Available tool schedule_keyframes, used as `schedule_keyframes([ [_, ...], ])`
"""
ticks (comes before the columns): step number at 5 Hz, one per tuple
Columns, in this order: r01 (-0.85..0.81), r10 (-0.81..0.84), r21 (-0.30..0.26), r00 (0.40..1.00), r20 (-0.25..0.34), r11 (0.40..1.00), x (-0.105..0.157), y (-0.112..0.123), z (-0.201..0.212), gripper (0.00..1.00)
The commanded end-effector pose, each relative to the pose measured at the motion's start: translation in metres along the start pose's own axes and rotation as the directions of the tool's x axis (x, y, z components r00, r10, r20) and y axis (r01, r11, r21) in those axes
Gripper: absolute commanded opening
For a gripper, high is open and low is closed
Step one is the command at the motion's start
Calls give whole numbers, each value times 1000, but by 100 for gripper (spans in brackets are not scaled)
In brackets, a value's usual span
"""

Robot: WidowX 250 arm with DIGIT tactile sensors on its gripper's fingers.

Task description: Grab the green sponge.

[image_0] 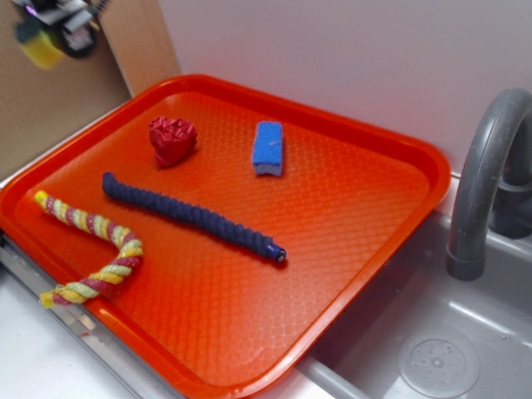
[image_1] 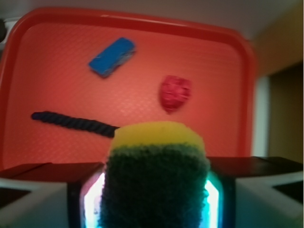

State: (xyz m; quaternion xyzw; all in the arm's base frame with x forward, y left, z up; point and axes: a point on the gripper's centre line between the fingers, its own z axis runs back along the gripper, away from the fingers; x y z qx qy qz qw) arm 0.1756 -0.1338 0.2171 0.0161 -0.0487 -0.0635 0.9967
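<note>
— Gripping what, that gripper (image_1: 154,199)?

— The sponge (image_1: 156,178). In the wrist view its jaws stand closed against both sides of the block, dark green scouring layer toward the camera, yellow foam beyond. The exterior view shows the gripper (image_0: 51,29) up in the top left corner, blurred, with the yellow of the sponge (image_0: 40,51) below it, well above the tray (image_0: 366,274).

— How much room is under it?

— The right third of the tray is bare orange surface. A raised rim runs all round. At the near left corner a striped rope (image_0: 100,249) lies bent, its frayed end hanging over the rim.

— And the rest of the tray?

— A dark blue rope (image_0: 191,216) stretches diagonally across the middle. Beyond it sit a red crumpled lump (image_0: 172,140) and, well apart to the right, a blue sponge (image_0: 268,148).

— Past the tray?

— A grey sink (image_0: 432,332) with a drain on the right, and a grey faucet (image_0: 482,183) arching just beside the tray's far right corner. A white wall stands behind.
</note>
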Motion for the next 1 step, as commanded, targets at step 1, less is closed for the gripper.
schedule_keyframes([
  [1,-65,67,-21,992,110,998,-4,15,-4,0],
])
